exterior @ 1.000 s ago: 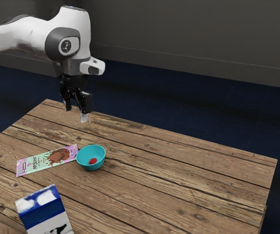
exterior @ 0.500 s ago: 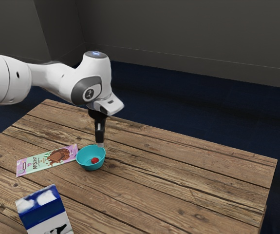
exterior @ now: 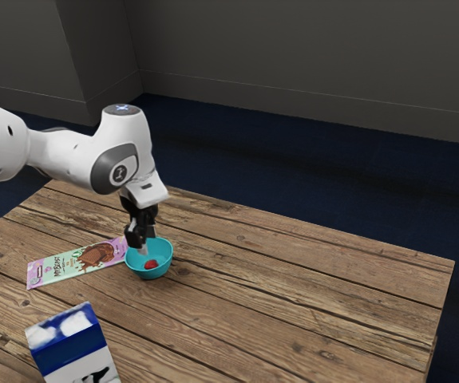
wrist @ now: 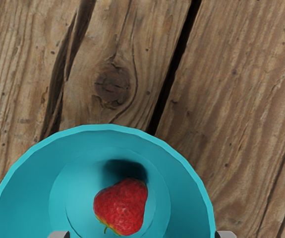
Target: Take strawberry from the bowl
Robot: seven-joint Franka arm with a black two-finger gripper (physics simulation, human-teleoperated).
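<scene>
1. At the exterior view's left stands the carton (exterior: pixel 71 343), well apart from the bowl and with no part in this job.
2. Next comes the chocolate bar (exterior: pixel 77 262), flat on the table (exterior: pixel 309 295), its end just beside the bowl. The hand should not need to touch it.
3. The gripper (exterior: pixel 144 242) points down at the bowl, near the side by the chocolate bar. It is spread wide with nothing held: in the wrist view the fingertips (wrist: pixel 225 234) stand well apart, about as wide as most of the bowl.
4. The strawberry (wrist: pixel 122 207) lies on the bowl's floor, a little off its middle, so it has yet to be taken out. The step in hand looks like the final lining up before the grasp.
5. The bowl (exterior: pixel 150 274) sits upright on the table. The next move, I judge, calls for a small shift to centre over the berry, then a straight drop inside the rim and a gentle squeeze from two sides. With the spread this wide, a tip could catch the rim and tip or drag the bowl; narrowing a little first may help. The berry, rounded and uneven, could roll from an off-centre pinch.
</scene>
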